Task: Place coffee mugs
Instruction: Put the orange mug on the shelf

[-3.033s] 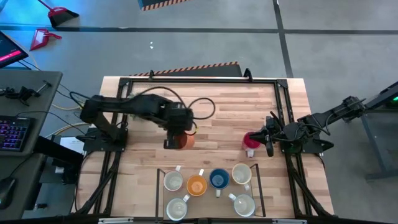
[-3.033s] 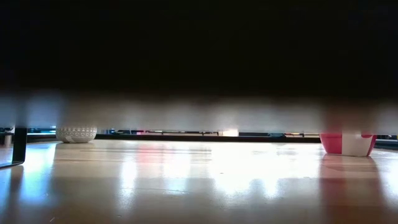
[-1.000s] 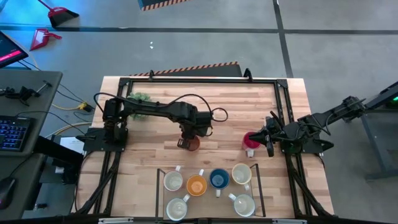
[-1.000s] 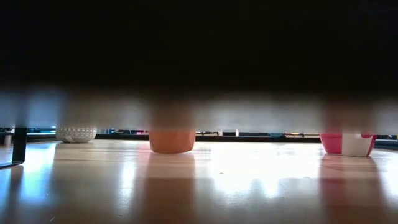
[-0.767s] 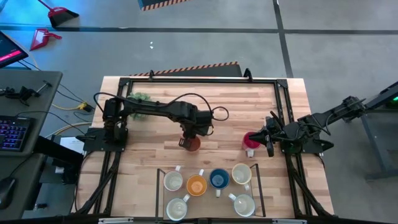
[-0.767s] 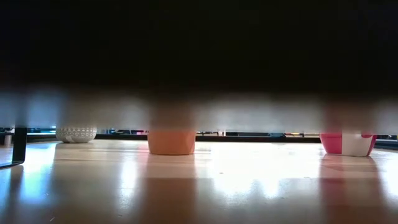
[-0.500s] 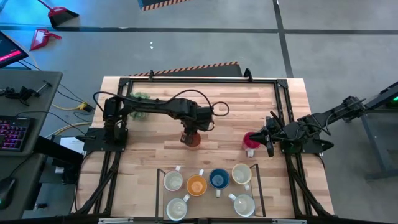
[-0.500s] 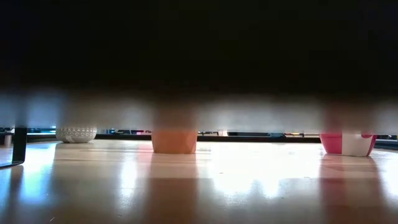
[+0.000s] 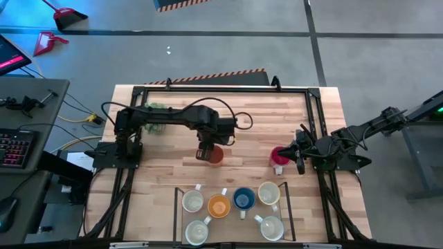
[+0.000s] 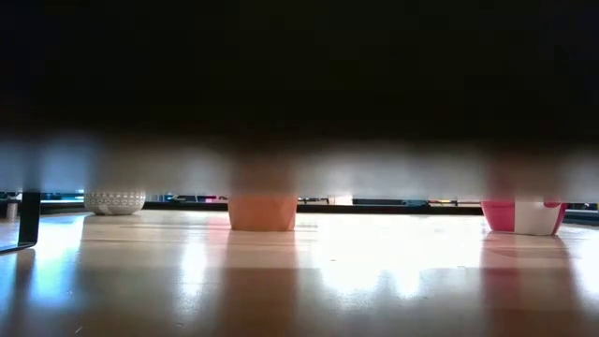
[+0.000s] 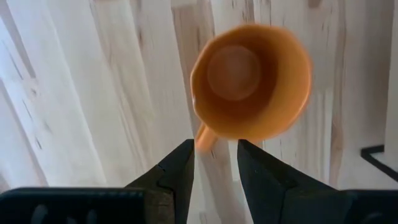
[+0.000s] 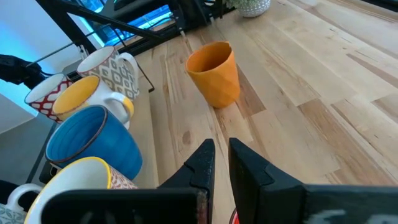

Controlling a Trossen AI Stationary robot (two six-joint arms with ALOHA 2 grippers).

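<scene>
Tipping was the big risk imo: the left gripper [image 11: 214,163] had its fingers slightly apart above the handle of the orange mug [image 11: 250,81] standing just ahead, so lifting crooked could've snagged it. Smaller worry: the right gripper [image 12: 221,157], fingers nearly together, sat by the red mug [image 9: 279,156].

You have a light wooden plank table [image 9: 242,117] under a black metal frame [image 9: 208,88]. At its far left corner sits a bushy green plant [image 9: 158,108] in a white textured pot [image 10: 114,201]. On the grey side desk [image 9: 28,124] to your left lie a backlit keyboard [image 9: 15,146] and tangled cables.
</scene>
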